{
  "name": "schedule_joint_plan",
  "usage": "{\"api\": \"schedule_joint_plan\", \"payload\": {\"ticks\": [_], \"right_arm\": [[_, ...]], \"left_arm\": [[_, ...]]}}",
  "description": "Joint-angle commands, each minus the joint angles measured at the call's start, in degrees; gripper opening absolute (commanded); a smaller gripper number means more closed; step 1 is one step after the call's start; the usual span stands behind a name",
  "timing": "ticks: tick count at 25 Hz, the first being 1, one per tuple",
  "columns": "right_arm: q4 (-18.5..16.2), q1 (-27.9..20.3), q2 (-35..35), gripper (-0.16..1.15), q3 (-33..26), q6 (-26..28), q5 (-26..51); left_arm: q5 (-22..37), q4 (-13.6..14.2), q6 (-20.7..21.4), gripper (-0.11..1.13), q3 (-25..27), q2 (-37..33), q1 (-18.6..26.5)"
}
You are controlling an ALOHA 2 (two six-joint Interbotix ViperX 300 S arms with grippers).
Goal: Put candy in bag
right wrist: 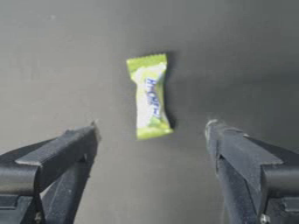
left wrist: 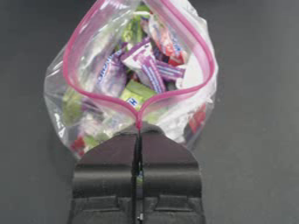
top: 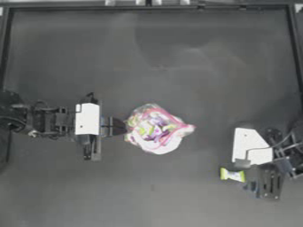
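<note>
left claw pinching bag rim, right claw spread above candy on table, nothing btwn

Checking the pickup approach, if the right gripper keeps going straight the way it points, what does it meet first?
Probably the candy: it lies on the table just ahead of the open right gripper, though depth is unclear.

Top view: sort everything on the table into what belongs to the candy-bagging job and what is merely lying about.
Belongs to the job:
- candy, lying loose on the table
- bag, mouth open, already holding sweets
- left gripper, clamped on the bag's pink rim
- right gripper, open over the candy

Just lying about:
- nothing else visible on the table
</note>
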Motion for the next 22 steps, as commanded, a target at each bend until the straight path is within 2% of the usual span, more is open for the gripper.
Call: {"api": "schedule_joint_plan", "payload": {"ticks": [1,16,22], "right_arm": [[0.09,0.09,1.85,1.00,-1.32,0.00,-2.46],[-0.53,0.09,10.55,1.00,-2.99,0.18,-5.63],[-0.79,0.09,11.69,1.00,-3.16,0.26,-5.19]], "left_arm": [[-0.26,-0.09,-0.09,0.04,-1.32,-1.32,0.09],[-0.18,0.00,0.00,0.04,-1.58,-1.23,-0.18],[-0.18,-0.09,0.00,0.04,-1.67,-1.23,-0.35]]}}
